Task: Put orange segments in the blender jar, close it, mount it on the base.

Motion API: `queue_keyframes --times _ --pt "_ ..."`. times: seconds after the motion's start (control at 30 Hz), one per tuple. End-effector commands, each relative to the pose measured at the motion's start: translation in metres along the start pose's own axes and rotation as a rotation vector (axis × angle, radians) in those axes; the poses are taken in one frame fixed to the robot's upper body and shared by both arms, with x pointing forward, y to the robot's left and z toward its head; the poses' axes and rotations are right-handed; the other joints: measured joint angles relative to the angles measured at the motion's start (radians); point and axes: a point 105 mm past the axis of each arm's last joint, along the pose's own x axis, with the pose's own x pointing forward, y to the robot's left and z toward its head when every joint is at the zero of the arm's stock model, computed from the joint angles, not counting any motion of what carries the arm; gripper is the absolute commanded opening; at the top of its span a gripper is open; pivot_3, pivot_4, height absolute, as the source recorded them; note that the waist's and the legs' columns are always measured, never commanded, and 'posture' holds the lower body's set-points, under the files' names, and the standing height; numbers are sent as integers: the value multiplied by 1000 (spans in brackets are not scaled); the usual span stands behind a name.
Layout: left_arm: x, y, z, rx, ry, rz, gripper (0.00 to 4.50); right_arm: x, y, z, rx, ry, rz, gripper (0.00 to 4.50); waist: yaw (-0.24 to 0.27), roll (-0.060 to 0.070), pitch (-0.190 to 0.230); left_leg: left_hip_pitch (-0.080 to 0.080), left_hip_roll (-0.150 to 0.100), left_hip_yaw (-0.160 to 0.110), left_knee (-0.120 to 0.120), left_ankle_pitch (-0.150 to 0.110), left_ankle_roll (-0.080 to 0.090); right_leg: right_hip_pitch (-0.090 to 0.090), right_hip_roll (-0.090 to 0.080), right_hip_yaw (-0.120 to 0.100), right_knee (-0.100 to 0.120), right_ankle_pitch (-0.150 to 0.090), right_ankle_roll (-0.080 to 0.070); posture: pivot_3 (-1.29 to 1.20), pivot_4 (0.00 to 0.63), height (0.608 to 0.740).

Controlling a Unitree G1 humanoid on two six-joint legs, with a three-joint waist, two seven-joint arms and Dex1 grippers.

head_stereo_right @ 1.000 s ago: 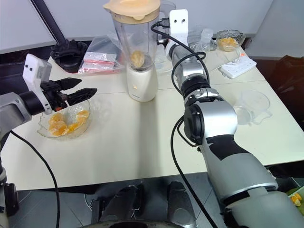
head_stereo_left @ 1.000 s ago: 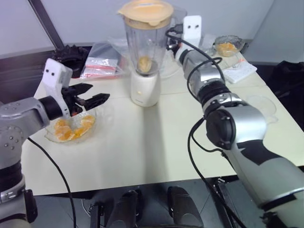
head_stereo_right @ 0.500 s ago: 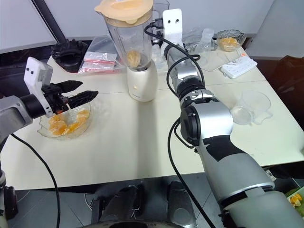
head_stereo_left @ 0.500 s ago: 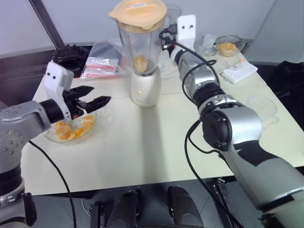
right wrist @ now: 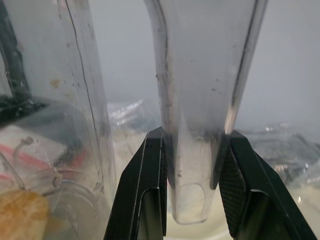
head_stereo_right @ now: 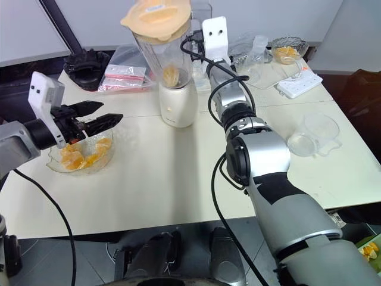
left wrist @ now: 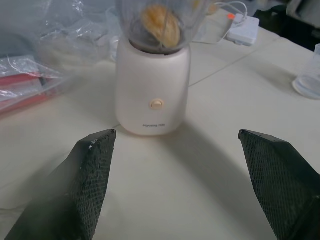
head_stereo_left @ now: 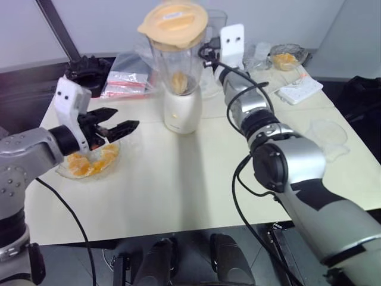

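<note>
The clear blender jar stands on the cream base at the back middle of the table, its top leaning left. A pale-orange lid covers it, and one orange segment lies at its bottom. My right gripper is shut on the jar's clear side handle, one finger on each side. My left gripper hangs open and empty above a scalloped glass bowl of orange segments at the left. In the left wrist view the base stands beyond the spread fingers.
A black ridged round object and plastic bags lie at the back left. A small glass bowl with orange pieces and a white power strip sit at the back right. A clear cup stands near the right edge.
The jar's top, with the lid, has tipped to the left while its bottom stays on the base, and my right gripper has followed on the handle. The left gripper has kept still.
</note>
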Motion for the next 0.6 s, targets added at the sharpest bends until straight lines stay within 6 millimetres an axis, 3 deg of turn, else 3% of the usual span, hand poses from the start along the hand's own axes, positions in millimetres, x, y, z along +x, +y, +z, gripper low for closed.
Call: queue_keyframes --times 0.03,0.27,0.6 --pt "-11 -4 11 39 -24 19 4124 1 -1 14 -1 -57 -11 824 0 0 0 0 0 0 0 0 0 0 0 0 0 0 0 0 150 740" --pt "-15 -1 10 33 -12 34 4124 0 2 -11 9 103 10 824 0 0 0 1 0 0 0 0 0 1 0 0 0 0 0 0 150 740" --pt "-6 -4 9 24 -30 18 4124 0 -7 -20 -94 238 -8 824 4 -1 0 1 0 -1 1 0 0 2 0 0 0 0 -1 0 150 740"
